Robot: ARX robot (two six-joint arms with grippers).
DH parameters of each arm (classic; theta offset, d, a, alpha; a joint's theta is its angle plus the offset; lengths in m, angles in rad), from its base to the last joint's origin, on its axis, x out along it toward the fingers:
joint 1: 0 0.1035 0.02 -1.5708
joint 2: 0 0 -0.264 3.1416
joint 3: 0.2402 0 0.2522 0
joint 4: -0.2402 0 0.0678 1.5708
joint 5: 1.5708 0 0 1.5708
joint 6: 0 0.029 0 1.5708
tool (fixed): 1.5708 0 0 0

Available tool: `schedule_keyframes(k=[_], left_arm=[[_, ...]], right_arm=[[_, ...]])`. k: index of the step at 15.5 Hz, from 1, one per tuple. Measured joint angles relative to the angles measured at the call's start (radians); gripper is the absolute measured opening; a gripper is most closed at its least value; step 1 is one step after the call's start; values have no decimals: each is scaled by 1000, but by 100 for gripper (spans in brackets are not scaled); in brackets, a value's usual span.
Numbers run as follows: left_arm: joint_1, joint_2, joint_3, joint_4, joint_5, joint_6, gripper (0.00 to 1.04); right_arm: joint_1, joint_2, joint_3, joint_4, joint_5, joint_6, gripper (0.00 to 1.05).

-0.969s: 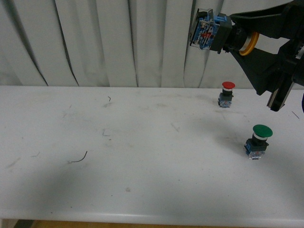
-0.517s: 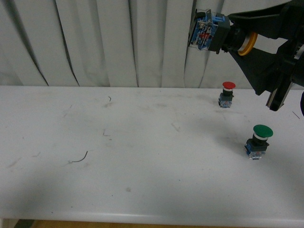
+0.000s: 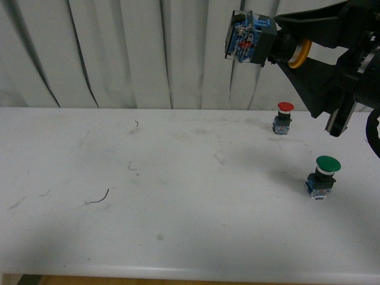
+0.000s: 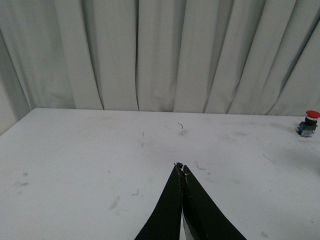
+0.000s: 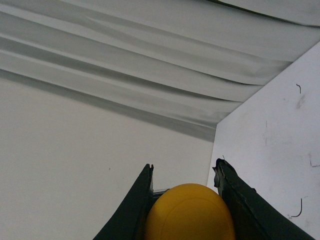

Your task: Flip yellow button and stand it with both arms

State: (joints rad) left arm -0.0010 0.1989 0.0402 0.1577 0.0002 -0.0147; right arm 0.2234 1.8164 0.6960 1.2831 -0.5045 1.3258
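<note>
- Holding the yellow button (image 3: 261, 46) high above the counter (image 3: 178, 202), the right gripper (image 3: 284, 44) fills the upper right of the front view. Its jaws clamp the button at the collar and cap. The button lies sideways in the air, its blue-grey contact block pointing towards the robot's left against the white curtain (image 3: 119, 53) and its yellow cap edge showing between the black fingers.
- Standing upright on the counter are a red-capped button (image 3: 285, 117), far back near the curtain, and a green-capped button (image 3: 322, 176), nearer and further right. The two are well apart.
- From the left wrist view, the left gripper (image 4: 180, 168) hangs above the bare counter (image 4: 75, 160) with its jaws pressed together and nothing between them. The red-capped button (image 4: 309, 122) sits far off at the counter's edge of view.
- From the right wrist view, the round yellow cap (image 5: 190, 214) sits squeezed between the two black fingers (image 5: 134, 212), with curtain and counter (image 5: 280, 140) beyond.
</note>
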Motion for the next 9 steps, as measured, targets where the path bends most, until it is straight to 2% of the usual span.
schedule_keyframes(k=[1,3,8,9], left_arm=[[0,-23,-26,24,0,0,2],[0,-169,-31,-167,-1,0,2],[0,-190,-31,-161,0,0,3],[0,-190,-31,-161,0,0,16]], right_arm=[[7,0,0,0,0,-3,35],[7,0,0,0,0,-7,35],[7,-5,0,-3,-6,-42,35],[12,-16,1,-3,-7,-77,35]])
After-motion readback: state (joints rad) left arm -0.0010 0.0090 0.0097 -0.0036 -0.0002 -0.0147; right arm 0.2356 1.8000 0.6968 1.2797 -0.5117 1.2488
